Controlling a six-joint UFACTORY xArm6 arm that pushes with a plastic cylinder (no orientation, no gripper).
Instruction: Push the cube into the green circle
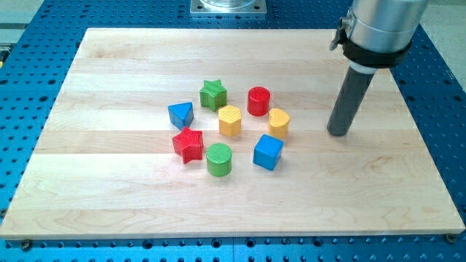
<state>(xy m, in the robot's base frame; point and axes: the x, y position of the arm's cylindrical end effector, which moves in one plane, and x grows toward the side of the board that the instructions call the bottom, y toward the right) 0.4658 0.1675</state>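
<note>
A wooden board (pixel 109 182) filled most of the frame. My tip (pixel 337 133), a bare rod without jaws and holding nothing, stood right of centre. The blue cube (pixel 268 152), glossy and slightly turned, sat just right of the green cylinder (pixel 218 159).

The arm comes in from the view's top right corner, where its broad silver-grey wrist housing (pixel 384 18) fills the frame edge. A black collar (pixel 370 52) rings the lower end of that housing, with a small clamp tab jutting towards the view's left. From the collar a straight dark rod (pixel 351 98) drops down, leaning slightly towards the view's left as it descends. My tip (pixel 337 133) rests at the counter (pixel 109 182) surface, on the view's right side.
</note>
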